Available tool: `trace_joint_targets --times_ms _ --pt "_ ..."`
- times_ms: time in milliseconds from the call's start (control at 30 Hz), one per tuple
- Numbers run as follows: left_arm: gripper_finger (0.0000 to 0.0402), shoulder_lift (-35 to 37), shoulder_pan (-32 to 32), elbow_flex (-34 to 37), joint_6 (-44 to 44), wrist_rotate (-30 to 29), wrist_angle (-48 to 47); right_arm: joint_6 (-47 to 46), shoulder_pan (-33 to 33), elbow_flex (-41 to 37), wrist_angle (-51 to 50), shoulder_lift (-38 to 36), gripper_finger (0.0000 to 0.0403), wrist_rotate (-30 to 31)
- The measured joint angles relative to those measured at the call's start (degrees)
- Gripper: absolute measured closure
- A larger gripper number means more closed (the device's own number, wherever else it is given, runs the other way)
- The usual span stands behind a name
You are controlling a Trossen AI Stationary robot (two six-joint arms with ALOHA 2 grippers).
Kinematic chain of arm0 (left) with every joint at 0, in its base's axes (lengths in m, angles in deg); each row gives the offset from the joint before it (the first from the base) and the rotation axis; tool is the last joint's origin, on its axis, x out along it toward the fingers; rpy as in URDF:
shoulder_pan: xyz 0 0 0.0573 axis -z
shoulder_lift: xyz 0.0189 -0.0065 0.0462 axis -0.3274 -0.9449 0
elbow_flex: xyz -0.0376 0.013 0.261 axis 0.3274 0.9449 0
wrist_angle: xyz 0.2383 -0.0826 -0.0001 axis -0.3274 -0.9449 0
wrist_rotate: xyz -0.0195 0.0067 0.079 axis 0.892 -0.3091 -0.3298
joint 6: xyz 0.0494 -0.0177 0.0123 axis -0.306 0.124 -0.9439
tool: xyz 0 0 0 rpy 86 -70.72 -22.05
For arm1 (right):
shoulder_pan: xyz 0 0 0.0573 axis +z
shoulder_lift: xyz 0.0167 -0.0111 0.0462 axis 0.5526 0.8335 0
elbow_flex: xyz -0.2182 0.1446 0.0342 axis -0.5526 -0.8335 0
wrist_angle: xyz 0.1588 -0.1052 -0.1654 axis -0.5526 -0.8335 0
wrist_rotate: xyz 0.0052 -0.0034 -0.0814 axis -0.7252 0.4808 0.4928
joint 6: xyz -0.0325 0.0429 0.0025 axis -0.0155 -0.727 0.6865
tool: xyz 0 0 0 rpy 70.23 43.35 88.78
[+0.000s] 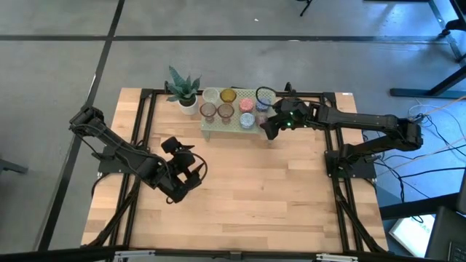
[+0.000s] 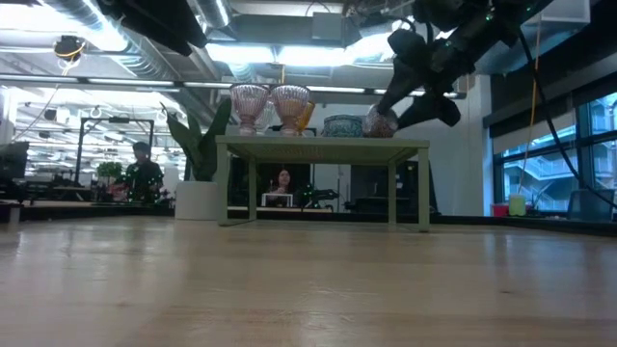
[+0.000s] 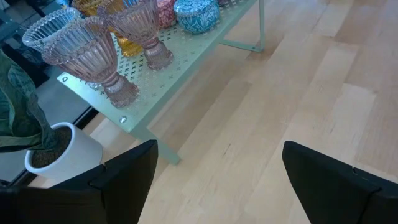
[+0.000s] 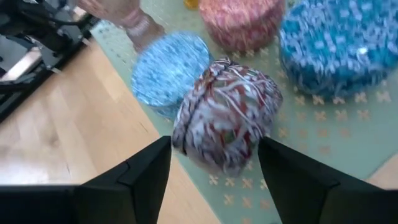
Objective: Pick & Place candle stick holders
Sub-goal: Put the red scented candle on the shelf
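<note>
A red-and-white mottled candle holder (image 4: 227, 112) sits between the fingers of the right gripper (image 4: 214, 165) at the near right corner of the pale green stand (image 1: 218, 125). The fingers stand on either side of its round body, and the right wrist view appears to show them clamped on it, though contact is hard to confirm. It looks tilted and close above the stand's perforated top, beside a light blue holder (image 4: 171, 68), with a pink one (image 4: 239, 22) and a larger blue one (image 4: 345, 43) just behind.

The step in hand seems to be the place — setting this cup down beside its neighbours. Next it needs to settle on the stand and be let go before the hand backs away, so as not to knock the blue one.

The left gripper (image 1: 186, 175) waits with its fingers apart over the bare table (image 1: 291, 204), well away from the stand.
</note>
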Motion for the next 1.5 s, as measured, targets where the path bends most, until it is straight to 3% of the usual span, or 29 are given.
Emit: trace_joint_targets --times_ms 333,700,967,1200,1333,1500 --pt "0.0059 0.0 0.0 0.0 -0.05 0.33 0.02 -1.45 0.0 0.2 -5.62 0.0 0.0157 1.19" --pt "0.0059 0.0 0.0 0.0 -0.04 0.42 0.02 0.11 0.0 0.2 -4.98 0.0 0.0157 2.17" --pt "0.0059 0.0 0.0 0.0 -0.04 0.42 0.04 -0.91 0.09 0.19 -5.16 -0.09 0.0157 -10.0" --pt "0.0059 0.0 0.0 0.0 -0.04 0.42 0.07 1.71 0.09 0.18 -4.93 -3.19 0.016 -12.03" --pt "0.0059 0.0 0.0 0.0 -0.07 0.35 0.23 4.68 0.07 0.18 -4.28 -5.15 0.0195 -9.78" --pt "0.0059 0.0 -0.09 0.0 -0.09 0.28 0.24 8.25 -0.31 0.18 -0.77 -5.23 0.0293 1.5"
